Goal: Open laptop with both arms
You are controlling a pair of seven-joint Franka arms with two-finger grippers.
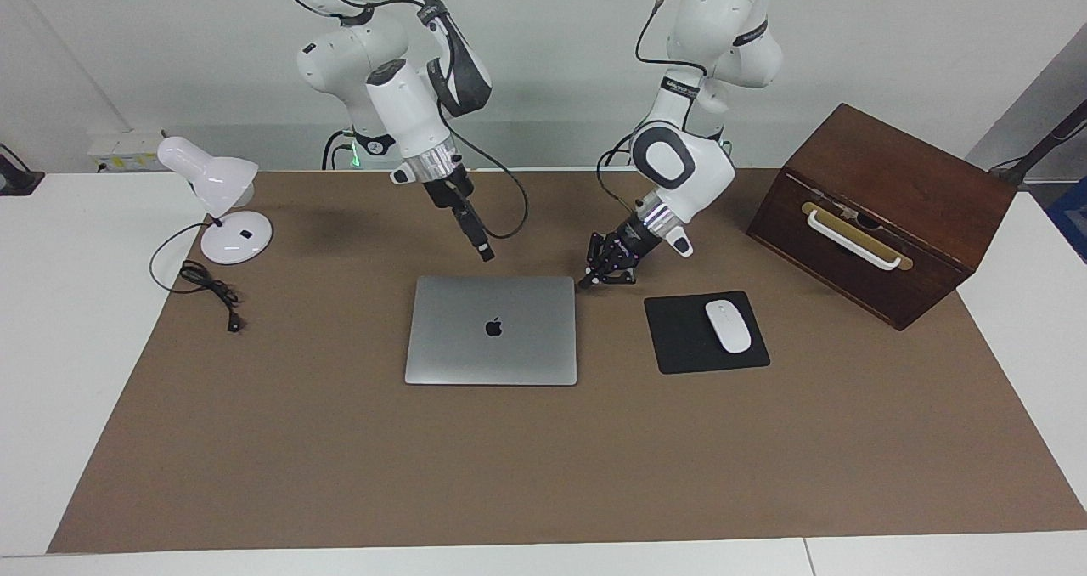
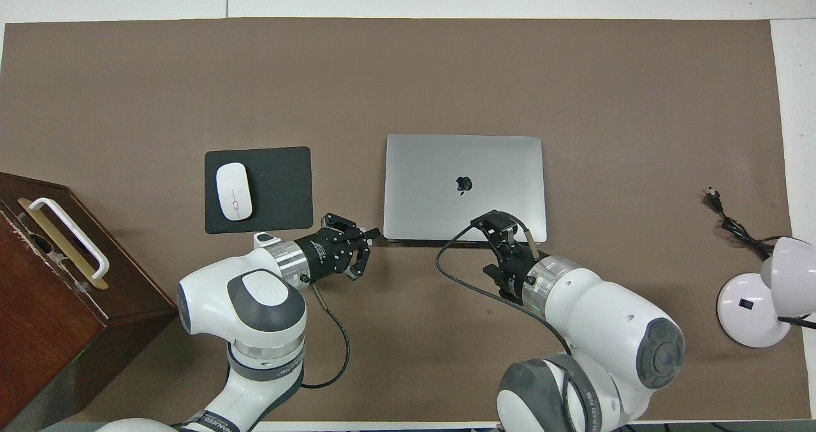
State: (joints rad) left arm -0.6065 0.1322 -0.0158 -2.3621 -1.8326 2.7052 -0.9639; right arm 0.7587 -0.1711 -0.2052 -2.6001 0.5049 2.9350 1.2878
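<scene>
One laptop [image 1: 491, 330], two robot arms, one mouse pad [image 1: 706, 332], one computer mouse [image 1: 729, 325], one desk lamp [image 1: 219, 198] with one power cord [image 1: 206, 285], and one wooden box [image 1: 879, 213]. The laptop, a thin silver-grey rectangle with rounded corners and a black apple logo on its lid, lies closed and flat at the middle of the table. All items rest on a matte brown mat [image 1: 526, 465] that covers most of a white table [image 1: 51, 321]; a plain pale wall stands at the robots' end.

The left gripper [image 1: 586, 283], black and skeletal, sits low over the mat just beside the laptop corner nearest the robots, toward the left arm's end; its fingertips meet, holding nothing. The right gripper [image 1: 486, 254], slender and dark, hangs above the laptop edge nearest the robots; whether its fingers are parted cannot be told. Both arms are glossy white with grey joint pads and looping black cables.

The flat black rectangular mouse pad lies beside the laptop toward the left arm's end, with the smooth white oval mouse on it. The dark, polished wooden box, tilted, bears a white bar handle on a brass plate. The white lamp has a round base and domed shade; its black cord lies coiled on the mat.
</scene>
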